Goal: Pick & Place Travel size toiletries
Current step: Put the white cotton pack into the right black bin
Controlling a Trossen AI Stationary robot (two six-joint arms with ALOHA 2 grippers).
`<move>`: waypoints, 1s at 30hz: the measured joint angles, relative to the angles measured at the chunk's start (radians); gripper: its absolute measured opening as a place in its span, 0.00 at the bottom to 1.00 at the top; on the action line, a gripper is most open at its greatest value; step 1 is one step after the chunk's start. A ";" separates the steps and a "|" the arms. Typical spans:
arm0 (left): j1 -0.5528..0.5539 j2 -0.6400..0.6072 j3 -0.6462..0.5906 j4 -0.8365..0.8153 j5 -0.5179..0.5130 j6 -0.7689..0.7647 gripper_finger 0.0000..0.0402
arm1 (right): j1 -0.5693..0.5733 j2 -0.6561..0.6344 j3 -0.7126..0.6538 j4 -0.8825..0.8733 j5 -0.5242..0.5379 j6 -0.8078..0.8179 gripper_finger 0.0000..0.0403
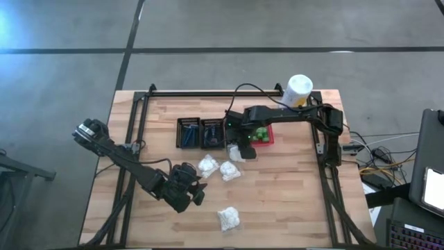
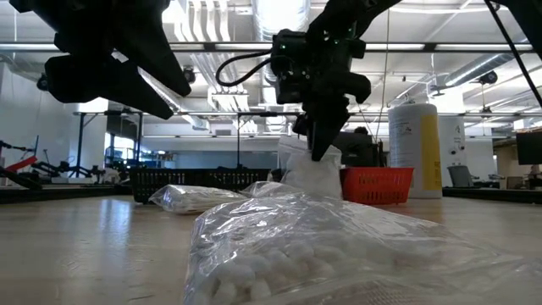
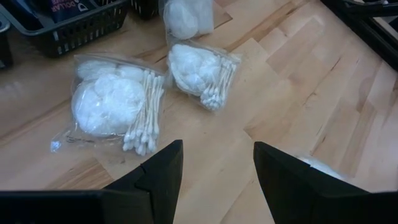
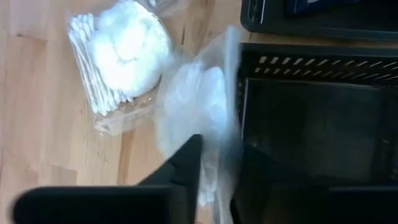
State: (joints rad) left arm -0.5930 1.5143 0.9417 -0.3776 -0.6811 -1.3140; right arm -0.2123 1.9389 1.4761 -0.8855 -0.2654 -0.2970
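Surface: wooden table [image 1: 291, 201] with a bare concrete floor around it; the low view looks across into a workshop hall with ceiling lights.
Baskets: three black mesh baskets [image 1: 200, 132] side by side and a red basket [image 1: 264, 137] holding green bottles [image 1: 260, 132], all at the far middle, probably the sorting bins.
Canister: tall white-and-yellow canister [image 1: 299, 90] at the far right, apart from the work.
Right gripper: right gripper [image 4: 217, 174] hangs just in front of the black baskets, its fingers pinched on the thin plastic of a clear bag of cotton balls [image 4: 199, 106]; the low view shows the bag dangling upright below it, likely gripped by its edge so it can drop into a basket.
Loose bags: two bags of cotton balls and swabs [image 1: 218, 167] lie flat mid-table, touching or nearly so; another bag [image 1: 229, 219] lies alone near the front edge.
Left gripper: left gripper [image 3: 217, 168] hovers over the table's near left, fingers spread and empty, facing the two middle bags, seemingly waiting its turn.
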 joint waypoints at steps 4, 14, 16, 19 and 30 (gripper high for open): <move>0.000 0.000 0.000 -0.007 0.000 0.000 0.50 | 0.000 -0.004 0.000 -0.002 0.002 0.000 0.04; 0.002 0.000 0.000 -0.016 0.000 0.001 0.50 | 0.000 -0.068 0.027 -0.157 0.002 0.033 0.02; 0.002 0.000 0.000 -0.017 0.000 0.001 0.50 | 0.000 -0.085 0.045 -0.187 0.002 0.081 0.02; 0.002 0.000 0.000 -0.019 -0.001 0.002 0.50 | -0.004 -0.125 0.064 -0.182 0.002 0.179 0.02; 0.003 0.000 0.000 -0.020 -0.011 0.039 0.50 | -0.037 -0.146 0.143 -0.078 0.292 -0.001 0.02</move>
State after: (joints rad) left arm -0.5903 1.5143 0.9413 -0.3981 -0.6926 -1.2755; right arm -0.2490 1.7926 1.6196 -0.9639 0.0269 -0.2978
